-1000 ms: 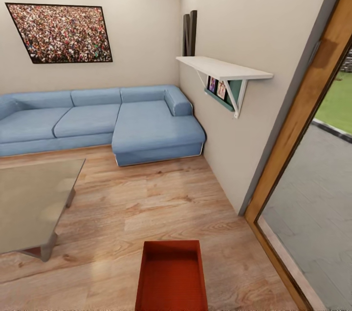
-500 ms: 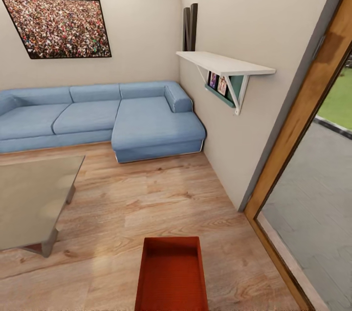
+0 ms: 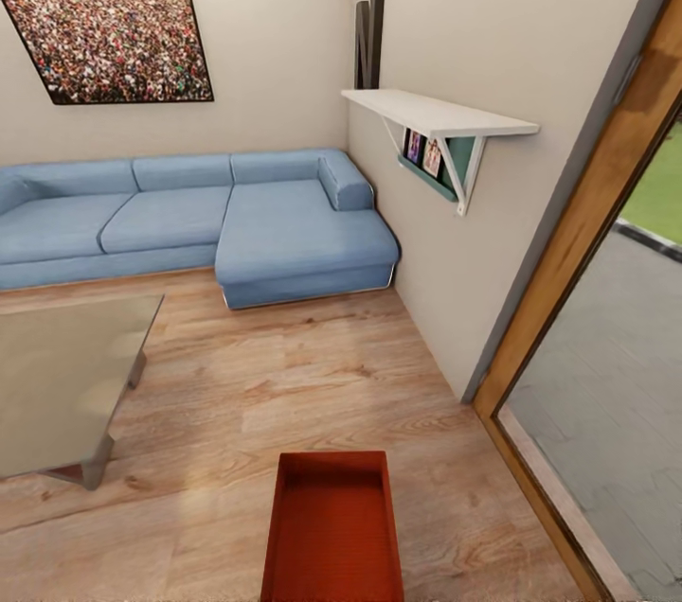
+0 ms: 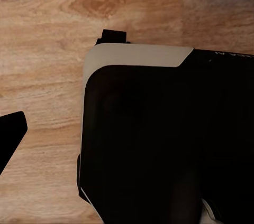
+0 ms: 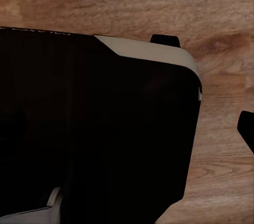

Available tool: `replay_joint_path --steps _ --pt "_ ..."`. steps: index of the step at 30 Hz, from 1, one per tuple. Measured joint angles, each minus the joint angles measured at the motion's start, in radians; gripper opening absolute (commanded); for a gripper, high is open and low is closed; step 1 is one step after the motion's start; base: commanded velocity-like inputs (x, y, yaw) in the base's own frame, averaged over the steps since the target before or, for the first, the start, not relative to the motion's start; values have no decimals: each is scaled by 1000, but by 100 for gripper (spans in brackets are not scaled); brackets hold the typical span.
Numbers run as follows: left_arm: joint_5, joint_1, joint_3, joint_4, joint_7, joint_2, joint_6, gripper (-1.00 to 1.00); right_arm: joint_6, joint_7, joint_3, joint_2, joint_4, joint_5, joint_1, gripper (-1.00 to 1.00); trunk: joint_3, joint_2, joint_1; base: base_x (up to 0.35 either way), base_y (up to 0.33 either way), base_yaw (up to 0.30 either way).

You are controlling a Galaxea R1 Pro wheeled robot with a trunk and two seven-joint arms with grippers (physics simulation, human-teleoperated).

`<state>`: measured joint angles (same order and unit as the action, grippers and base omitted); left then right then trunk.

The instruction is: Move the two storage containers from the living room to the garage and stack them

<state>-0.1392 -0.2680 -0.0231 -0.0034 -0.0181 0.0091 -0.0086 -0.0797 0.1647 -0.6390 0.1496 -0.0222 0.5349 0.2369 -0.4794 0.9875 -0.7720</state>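
We are in the living room, and one container (image 3: 333, 531) sits on the plank floor (image 3: 284, 384) right at the robot's feet, open top up, long side running away from us. The second bin is somewhere else. The sofa (image 3: 199, 223) lines the far wall, the glass table (image 3: 57, 384) stands off to the left, and the glass door (image 3: 606, 318) runs down the right side.

Both wrist cameras look down past the robot's dark, white-edged base (image 4: 159, 145) at bare planks. A dark tip (image 4: 10, 134) pokes in at the left wrist view's edge, another (image 5: 247, 129) in the right one's; whether either gripper is spread or closed, I cannot tell.

The step in hand looks like closing in for the pickup. To do it well, I'd stop with the bin centred and within reach of both arms, then bring one gripper to each long wall and pinch the rims evenly, so it lifts level. The walls are low and thin, so a shallow bite could slip. Mind the table corner and the door frame when turning away.
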Motion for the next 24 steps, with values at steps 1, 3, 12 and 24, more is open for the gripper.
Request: replay_joint_path --steps 1,3,12,24 --pt "0 0 0 0 0 0 -1 100 0 0 0 0 0 0 0 100 -2 0 0 0 0 0" --pt "0 0 0 0 0 0 -1 100 0 0 0 0 0 0 0 100 -5 0 0 0 0 0" --pt "0 0 0 0 0 0 -1 100 0 0 0 0 0 0 0 100 -19 0 0 0 0 0" --pt "0 0 0 0 0 0 0 100 0 0 -1 0 0 0 0 100 -39 0 0 0 0 0"
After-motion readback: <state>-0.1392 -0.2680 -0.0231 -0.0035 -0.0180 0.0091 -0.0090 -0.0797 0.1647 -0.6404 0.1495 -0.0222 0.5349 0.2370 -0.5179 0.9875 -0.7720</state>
